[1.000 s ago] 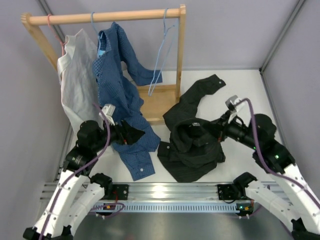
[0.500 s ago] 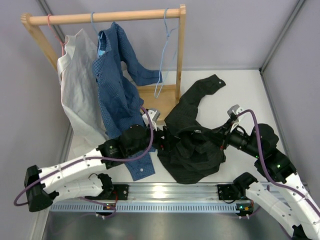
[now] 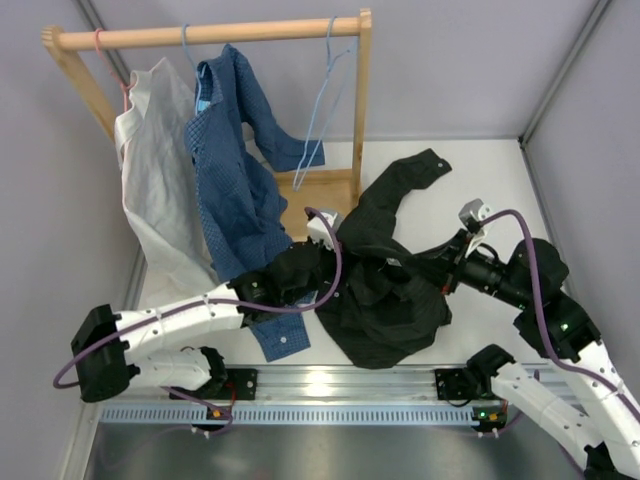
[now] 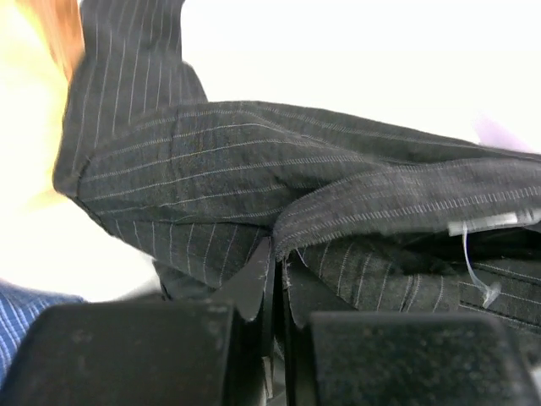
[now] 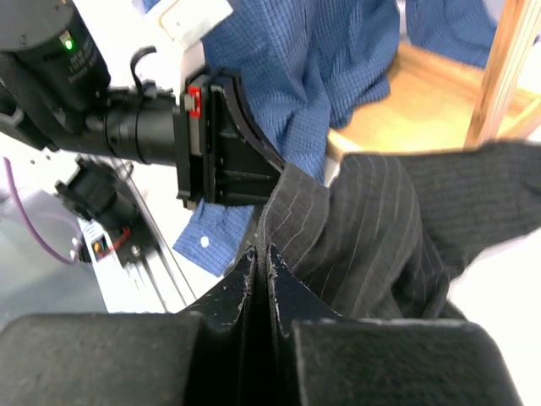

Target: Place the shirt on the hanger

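**Shirt and grippers.** The shirt [image 3: 390, 300] lay crumpled on the table [image 3: 480, 180], just right of the rack [image 3: 362, 100] base. Its long axis ran from the near hem to a sleeve pointing far-right. The left gripper [image 4: 275, 283] and right gripper [image 5: 260, 264], both fully closed, pinched its folds from opposite sides. The hanger [image 3: 330, 45] hung hook-up from the rail.

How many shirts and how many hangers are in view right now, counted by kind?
Shirts: 3 (black shirt lying down, blue shirt and white shirt hanging)
Hangers: 3 (bare light-blue hanger, blue hanger under the blue shirt, pink hanger under the white shirt)
Total: 6
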